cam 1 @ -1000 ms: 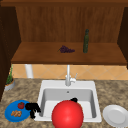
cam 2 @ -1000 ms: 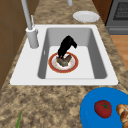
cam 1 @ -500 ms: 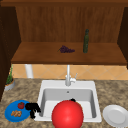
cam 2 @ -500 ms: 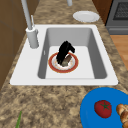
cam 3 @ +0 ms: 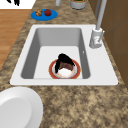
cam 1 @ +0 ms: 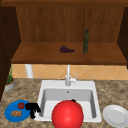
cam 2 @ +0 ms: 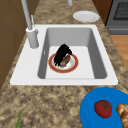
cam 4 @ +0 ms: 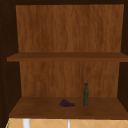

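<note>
The right hand (cam 2: pixel 62 53) is seen low in the sink (cam 2: pixel 100 72), its fingers curled down onto a small brown food item (cam 2: pixel 65 60) on a red-rimmed plate (cam 2: pixel 52 67); whether the item is actually gripped cannot be told. In the left side view, the item's long axis runs from about 1 o'clock to 7 o'clock. The plate lies on the basin floor, at 4 o'clock from the faucet (cam 2: pixel 32 37) in that view. The left hand (cam 1: pixel 32 108) hovers off the counter, away from a blue plate (cam 1: pixel 10 115) holding a tomato (cam 1: pixel 21 105), fingers curled loosely around nothing.
</note>
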### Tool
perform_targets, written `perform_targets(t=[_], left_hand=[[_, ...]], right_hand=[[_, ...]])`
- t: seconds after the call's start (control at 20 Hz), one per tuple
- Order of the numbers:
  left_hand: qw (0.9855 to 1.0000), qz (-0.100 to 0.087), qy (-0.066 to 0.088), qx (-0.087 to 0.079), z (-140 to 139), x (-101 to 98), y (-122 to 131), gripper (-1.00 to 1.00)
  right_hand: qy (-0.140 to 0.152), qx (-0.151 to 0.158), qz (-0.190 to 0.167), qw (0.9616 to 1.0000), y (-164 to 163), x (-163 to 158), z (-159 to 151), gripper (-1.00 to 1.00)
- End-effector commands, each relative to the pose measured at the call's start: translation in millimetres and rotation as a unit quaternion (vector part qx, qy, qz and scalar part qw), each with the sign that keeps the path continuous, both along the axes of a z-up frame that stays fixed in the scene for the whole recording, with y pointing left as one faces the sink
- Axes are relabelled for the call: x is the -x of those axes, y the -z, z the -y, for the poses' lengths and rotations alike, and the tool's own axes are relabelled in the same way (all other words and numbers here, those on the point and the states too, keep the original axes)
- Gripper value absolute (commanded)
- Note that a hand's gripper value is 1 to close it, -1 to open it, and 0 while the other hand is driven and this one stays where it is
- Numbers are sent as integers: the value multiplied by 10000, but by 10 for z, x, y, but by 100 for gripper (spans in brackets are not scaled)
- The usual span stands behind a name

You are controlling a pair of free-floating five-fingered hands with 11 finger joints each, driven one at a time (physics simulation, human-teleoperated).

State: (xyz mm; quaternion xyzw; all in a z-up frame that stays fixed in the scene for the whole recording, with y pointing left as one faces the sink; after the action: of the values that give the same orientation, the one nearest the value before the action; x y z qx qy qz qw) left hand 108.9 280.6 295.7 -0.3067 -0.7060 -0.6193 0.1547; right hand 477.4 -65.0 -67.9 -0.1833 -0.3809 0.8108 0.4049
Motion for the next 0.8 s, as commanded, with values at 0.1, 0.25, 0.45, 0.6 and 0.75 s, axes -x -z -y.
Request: perform_targets(t=[0.1,0.25,0.45,0.6,0.75], left_hand=[[10000,0,0,0,0,0,0,0],[10000,0,0,0,0,0,0,0],[10000,0,0,0,0,0,0,0],[10000,0,0,0,0,0,0,0],[10000,0,0,0,0,0,0,0]], right_hand=[[-1,244,-158,9996,267,5,-118,-100],[38,381,95,9992,243,-70,-269,100],[6,72,730,9973,270,-94,-249,100],[-92,-184,960,9952,187,-52,-201,100],[-27,-306,1124,9932,141,47,-197,100]])
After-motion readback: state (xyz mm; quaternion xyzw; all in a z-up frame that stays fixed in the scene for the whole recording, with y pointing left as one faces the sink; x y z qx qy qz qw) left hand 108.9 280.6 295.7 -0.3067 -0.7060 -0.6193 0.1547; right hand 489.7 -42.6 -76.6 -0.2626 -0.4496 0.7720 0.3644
